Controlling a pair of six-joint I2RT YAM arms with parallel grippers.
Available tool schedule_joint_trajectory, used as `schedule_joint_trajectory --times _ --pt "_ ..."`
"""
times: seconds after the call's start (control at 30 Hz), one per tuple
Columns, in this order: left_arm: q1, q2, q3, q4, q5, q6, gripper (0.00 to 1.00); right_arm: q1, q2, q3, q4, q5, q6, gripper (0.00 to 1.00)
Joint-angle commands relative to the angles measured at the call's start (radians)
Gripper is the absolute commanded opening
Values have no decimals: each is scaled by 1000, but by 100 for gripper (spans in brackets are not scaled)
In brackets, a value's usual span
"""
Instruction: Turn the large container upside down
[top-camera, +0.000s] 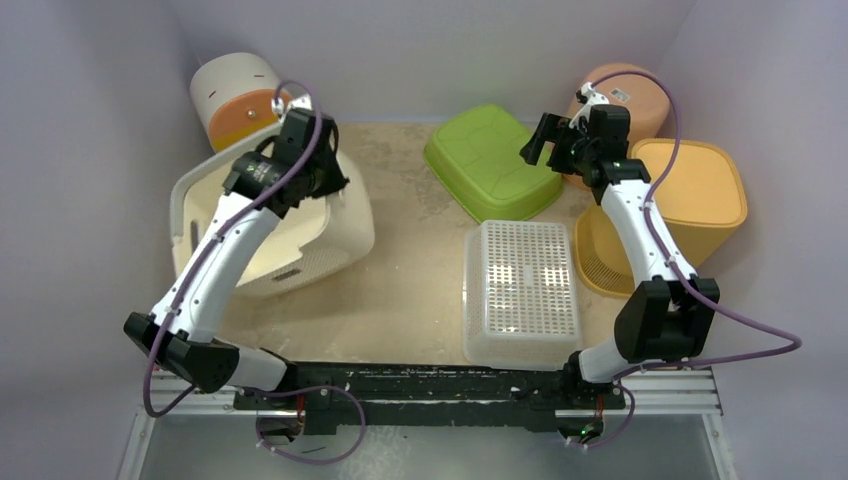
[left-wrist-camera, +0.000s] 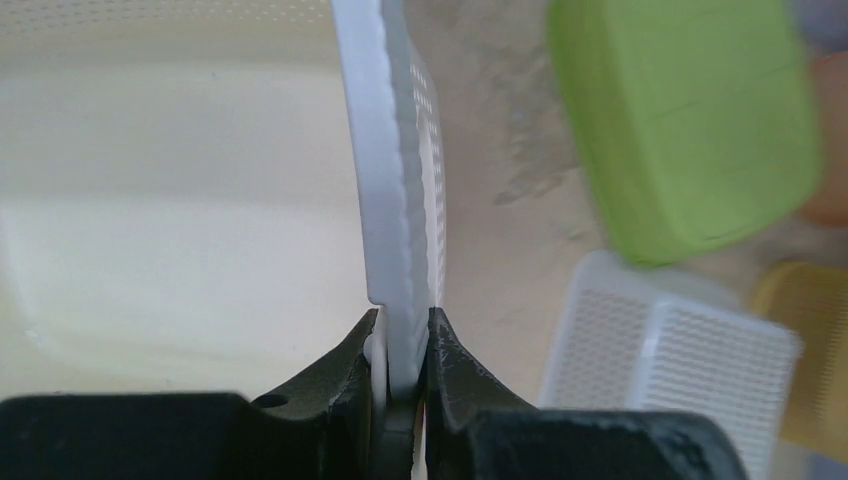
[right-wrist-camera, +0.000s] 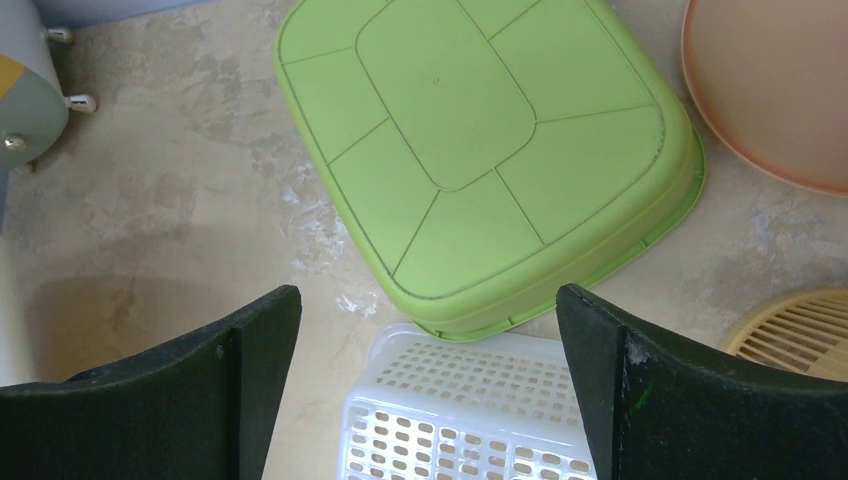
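We see the large cream plastic container (top-camera: 300, 240) on the left side of the mottled beige counter (top-camera: 410, 270), tilted, with its open mouth turned up and to the left. Our left fingers (left-wrist-camera: 460, 380) are pinched tight on its thin white rim, one inside the wall and one outside. Our right fingers (right-wrist-camera: 250, 380) are spread wide, holding nothing, above the upside-down green plastic tub (right-wrist-camera: 480, 150) and the white perforated basket (right-wrist-camera: 470, 420)
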Motion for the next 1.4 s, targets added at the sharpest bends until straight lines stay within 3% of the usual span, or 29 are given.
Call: schedule_joint_trajectory --times 0.0,0.17,0.57,0.9,1.2,1.37 --pt "-3 -10 302 98 53 -20 0 6 -30 3 30 -6 5 100" --pt "-4 -50 278 326 182 -168 0 6 -38 3 25 25 -4 100" --pt "-3 -84 -7 1136 415 -546 0 -11 -63 53 -19 138 -44 100" --pt "1 -71 -281 1720 406 -850 0 -20 -76 52 -20 142 -49 100" --pt "16 -2 -600 2297 299 -1124 0 -24 -79 50 -18 142 -50 100" --pt "36 17 -705 2458 278 -1191 0 -25 -75 46 -14 137 -47 100"
